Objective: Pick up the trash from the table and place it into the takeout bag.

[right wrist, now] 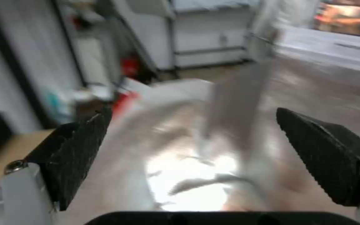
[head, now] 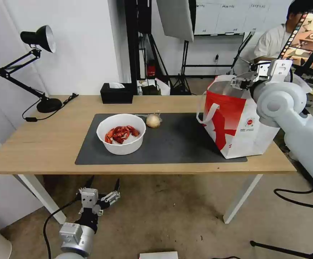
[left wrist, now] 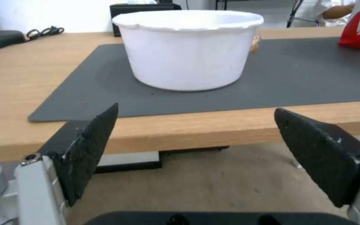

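Two arms framed the table [head: 37, 144]: at the head view's right edge the right arm bent upward, its right gripper [head: 248, 80] with fingers spread apart above the takeout bag [head: 235, 122] at the dark mat's [head: 178, 144] right end. Lower left, below the table edge, the left gripper [head: 102, 184] pointed up, fingers apart and empty. Centre frame sat the white bowl [head: 121, 133] of red shells, the beige ball [head: 153, 121] just to the right of it.

The takeout bag's [right wrist: 180, 150] silvery inside is smeared by blur in the right wrist view, its contents unreadable, while the white bowl [left wrist: 188, 50] hides all but a sliver of the beige wrapped ball [left wrist: 254, 43].
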Motion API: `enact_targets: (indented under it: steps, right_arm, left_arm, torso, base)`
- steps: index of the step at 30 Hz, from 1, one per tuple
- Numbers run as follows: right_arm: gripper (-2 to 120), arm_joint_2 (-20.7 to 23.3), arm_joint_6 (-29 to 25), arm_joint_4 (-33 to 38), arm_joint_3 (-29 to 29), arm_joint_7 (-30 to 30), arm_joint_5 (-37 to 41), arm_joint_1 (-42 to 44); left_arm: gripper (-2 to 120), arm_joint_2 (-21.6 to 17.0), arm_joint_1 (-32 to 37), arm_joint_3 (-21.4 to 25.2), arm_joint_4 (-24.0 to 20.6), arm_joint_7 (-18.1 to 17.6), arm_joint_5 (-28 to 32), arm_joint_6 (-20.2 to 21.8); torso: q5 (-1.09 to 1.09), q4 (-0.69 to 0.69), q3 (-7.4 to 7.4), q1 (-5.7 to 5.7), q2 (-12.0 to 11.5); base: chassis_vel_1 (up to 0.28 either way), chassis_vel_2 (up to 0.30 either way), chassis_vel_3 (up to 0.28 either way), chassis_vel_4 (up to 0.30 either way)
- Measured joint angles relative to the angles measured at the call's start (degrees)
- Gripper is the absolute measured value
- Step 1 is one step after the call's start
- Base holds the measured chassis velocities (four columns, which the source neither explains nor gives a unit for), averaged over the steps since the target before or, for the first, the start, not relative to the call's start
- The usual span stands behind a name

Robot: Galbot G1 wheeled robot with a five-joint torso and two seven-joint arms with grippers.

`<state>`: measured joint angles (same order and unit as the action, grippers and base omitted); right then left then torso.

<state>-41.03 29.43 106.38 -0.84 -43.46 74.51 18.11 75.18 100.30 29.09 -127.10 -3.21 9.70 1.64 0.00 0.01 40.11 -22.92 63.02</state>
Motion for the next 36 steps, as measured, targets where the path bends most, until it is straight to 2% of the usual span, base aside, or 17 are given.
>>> enact_targets:
  steps: [1,2,4,8,9,11,13,16,17,20,24,30,36]
  right_arm:
    - [100,0.24,-1.09,0.89,-0.45,1.53,-0.47,0.88]
    - [100,1.27,-4.93,4.76,-2.54,6.55,-2.9,5.19]
    - [100,1.84,-6.75,7.01,-3.81,8.64,-4.91,7.8]
    - [100,3.58,-18.56,15.15,-7.89,19.17,-19.41,23.55]
    - [100,3.58,-18.56,15.15,-7.89,19.17,-19.41,23.55]
    - [100,2.81,-24.11,17.3,-8.66,22.78,-25.1,31.25]
    - [100,1.97,-25.89,17.91,-9.0,23.76,-27.51,34.47]
    - [100,-1.39,-31.44,17.91,-9.96,25.44,-36.01,46.14]
    - [100,-1.39,-31.44,17.91,-9.96,25.44,-36.01,46.14]
    - [100,-4.87,-34.23,16.13,-10.82,25.48,-43.08,57.03]
    - [100,-7.96,-35.48,14.32,-10.63,23.8,-49.0,63.13]
    - [100,-9.71,-33.44,14.44,-10.03,20.02,-53.35,67.11]
    - [100,-9.71,-31.56,15.22,-9.17,17.71,-54.35,68.13]
  left_arm:
    - [100,-0.01,0.0,0.07,-0.1,0.0,0.01,0.0]
    - [100,0.05,0.01,0.31,-0.46,0.0,0.06,0.01]
    - [100,0.14,0.03,0.46,-0.6,-0.01,0.08,0.0]
    - [100,0.91,0.25,0.78,-0.57,0.01,-0.02,-0.78]
    - [100,0.91,0.25,0.78,-0.57,0.01,-0.02,-0.78]
    - [100,1.7,0.83,1.24,-0.43,0.02,-0.33,-1.54]
    - [100,2.15,1.12,1.48,-0.44,0.04,-0.53,-1.76]
    - [100,3.4,1.46,1.82,-0.47,0.04,-1.43,-2.09]
    - [100,3.4,1.46,1.82,-0.47,0.04,-1.43,-2.09]
    - [100,3.66,1.28,1.63,0.2,-0.69,-2.25,-2.14]
    - [100,3.72,1.05,1.62,0.73,-1.55,-2.74,-1.14]
    - [100,4.08,1.0,1.63,0.71,-2.01,-3.14,0.67]
    - [100,4.26,0.98,1.32,0.75,-2.0,-3.29,0.76]
  torso:
    - [-0.01,0.01,0.0,0.0,0.0]
    - [-0.01,0.01,0.0,0.01,0.0]
    - [0.0,0.0,0.0,0.01,0.0]
    - [0.0,-0.01,-0.01,0.01,0.0]
    - [0.0,-0.01,-0.01,0.01,0.0]
    - [0.0,-0.02,-0.01,0.01,0.0]
    - [0.0,0.0,-0.01,0.02,0.01]
    - [0.0,0.01,-0.01,0.02,0.0]
    - [0.0,0.01,-0.01,0.02,0.0]
    - [0.0,-0.02,-0.01,0.02,0.01]
    - [0.0,-0.01,-0.01,0.02,0.0]
    - [-0.01,-0.01,0.0,0.02,0.01]
    - [-0.01,0.0,0.0,0.01,0.0]
  base:
    - [0.0,0.0,0.0,0.0]
    - [0.0,0.0,0.0,0.0]
    - [0.0,0.0,0.0,0.0]
    - [0.0,0.0,0.0,0.0]
    - [0.0,0.0,0.0,0.0]
    - [0.0,0.0,0.0,0.0]
    - [0.0,0.0,0.0,0.0]
    - [0.0,0.0,0.0,0.0]
    - [0.0,0.0,0.0,0.0]
    - [0.0,0.0,0.0,0.0]
    - [0.0,0.0,0.0,0.0]
    - [0.0,0.0,0.0,0.0]
    - [0.0,0.0,0.0,0.0]
